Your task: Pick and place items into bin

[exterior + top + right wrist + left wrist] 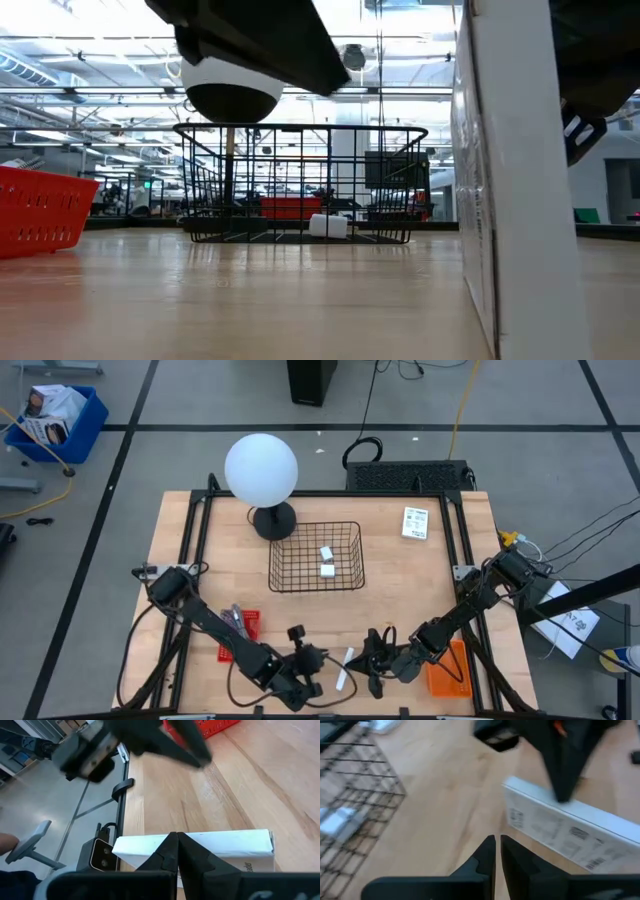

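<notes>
A flat white printed packet (570,832) stands on edge near the table's front edge, with my right gripper (177,840) shut on nothing beside it. My left gripper (497,852) hovers just to the packet's left, shut, with nothing between its fingers. The black wire bin (315,557) sits mid-table with two small white blocks (327,561) on its floor. A second white packet (415,522) lies flat at the far right. In the low view the standing packet (510,200) fills the right side. My right gripper is close by the packet with nothing between its two fingers, coming slantwise from the table's right and above. The packet stands on edge, its printed face (555,837) turned sideways. Its lower edge touches the table.
A big white globe lamp (261,470) stands behind the bin's far left corner. A red basket (240,630) sits under my left arm, and an orange one (447,670) under my right arm. Bare wood lies between the grippers and the bin.
</notes>
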Tool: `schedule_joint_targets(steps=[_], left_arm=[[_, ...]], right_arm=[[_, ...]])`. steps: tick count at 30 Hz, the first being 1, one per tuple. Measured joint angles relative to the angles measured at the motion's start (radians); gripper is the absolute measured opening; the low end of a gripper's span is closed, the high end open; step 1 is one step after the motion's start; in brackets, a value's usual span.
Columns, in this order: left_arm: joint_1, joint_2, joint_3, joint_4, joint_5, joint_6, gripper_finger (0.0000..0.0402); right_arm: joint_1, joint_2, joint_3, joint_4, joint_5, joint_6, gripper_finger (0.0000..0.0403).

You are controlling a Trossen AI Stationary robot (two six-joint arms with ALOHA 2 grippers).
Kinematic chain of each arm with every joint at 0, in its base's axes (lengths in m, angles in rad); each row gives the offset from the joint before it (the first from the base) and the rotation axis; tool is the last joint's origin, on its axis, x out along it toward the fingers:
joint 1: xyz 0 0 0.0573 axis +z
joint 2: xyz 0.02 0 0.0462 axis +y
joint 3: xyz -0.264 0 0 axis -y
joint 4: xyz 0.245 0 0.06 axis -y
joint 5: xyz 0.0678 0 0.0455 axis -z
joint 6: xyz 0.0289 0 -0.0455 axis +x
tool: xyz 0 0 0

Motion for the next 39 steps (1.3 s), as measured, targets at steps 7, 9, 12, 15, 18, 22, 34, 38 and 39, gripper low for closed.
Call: schedule_joint_targets(steps=[7, 9, 12, 15, 18, 22, 34, 38, 39], left_arm=[[-0.022, -0.095, -0.103, 0.134, -0.004, 0.085, 0.0035], [-0.027, -0.141, -0.176, 0.261, 0.03, 0.134, 0.0035], [-0.03, -0.232, -0.349, 0.523, 0.13, 0.252, 0.0035], [-0.031, -0.325, -0.547, 0.885, 0.326, 0.387, 0.0035], [-0.025, -0.402, -0.721, 1.148, 0.445, 0.443, 0.0035], [-0.009, -0.476, -0.86, 1.283, 0.418, 0.424, 0.0035], [-0.013, -0.493, -0.899, 1.312, 0.374, 0.386, 0.0035], [-0.012, -0.493, -0.899, 1.312, 0.374, 0.382, 0.0035], [-0.012, -0.493, -0.899, 1.312, 0.374, 0.382, 0.0035]], right_arm=[[0.0, 0.0, 0.0, 0.007, -0.001, -0.009, 0.0], [0.002, 0.0, 0.0, 0.008, -0.001, -0.011, 0.0], [0.007, 0.0, 0.0, 0.012, -0.001, -0.016, 0.0], [0.007, 0.0, -0.001, 0.013, -0.001, -0.017, 0.0], [0.007, 0.0, -0.001, 0.015, -0.002, -0.017, 0.0], [0.007, 0.0, -0.001, 0.028, -0.003, -0.034, 0.0], [0.007, 0.001, -0.002, 0.07, -0.035, -0.099, 0.0], [0.007, 0.002, -0.002, 0.091, -0.038, -0.12, 0.0], [0.007, 0.002, -0.002, 0.091, -0.038, -0.121, 0.0]])
